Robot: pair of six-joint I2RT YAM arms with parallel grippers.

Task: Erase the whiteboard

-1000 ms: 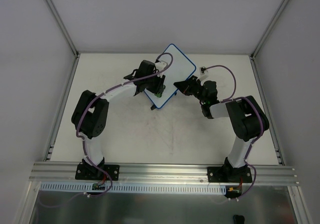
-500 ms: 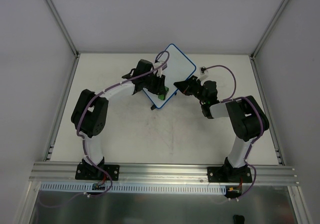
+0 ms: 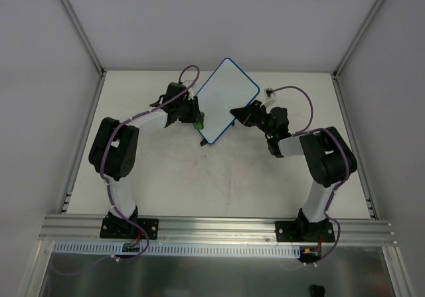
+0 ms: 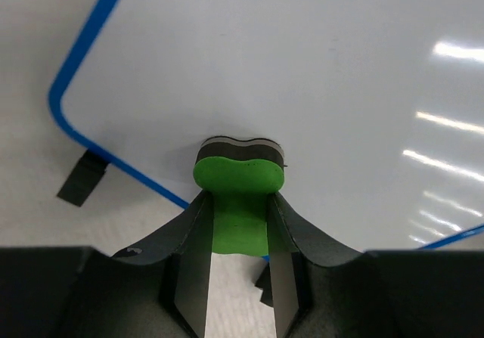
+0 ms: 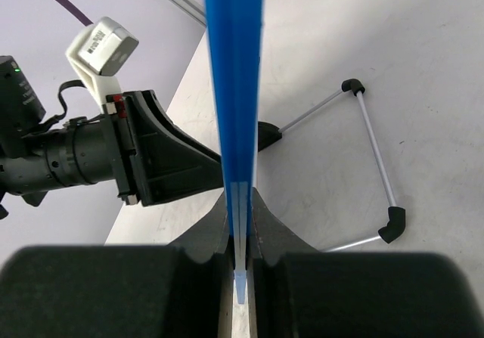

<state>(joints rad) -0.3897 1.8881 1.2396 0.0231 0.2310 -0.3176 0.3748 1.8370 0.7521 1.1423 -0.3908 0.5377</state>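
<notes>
Pinching a green eraser are the left fingers; right fingers clamp the whiteboard by its frame.

Table lies open nearside; the whiteboard (left tool, right tool flanking) blocks the back.

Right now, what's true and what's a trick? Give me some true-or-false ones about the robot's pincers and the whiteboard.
1. The left pincer holds a green eraser. True.
2. The right pincer is open and holding nothing. False: it is shut on the blue edge of the whiteboard.
3. The whiteboard's frame is red. False: it is blue.
4. No scribble shows on the whiteboard's white face. True.
</notes>
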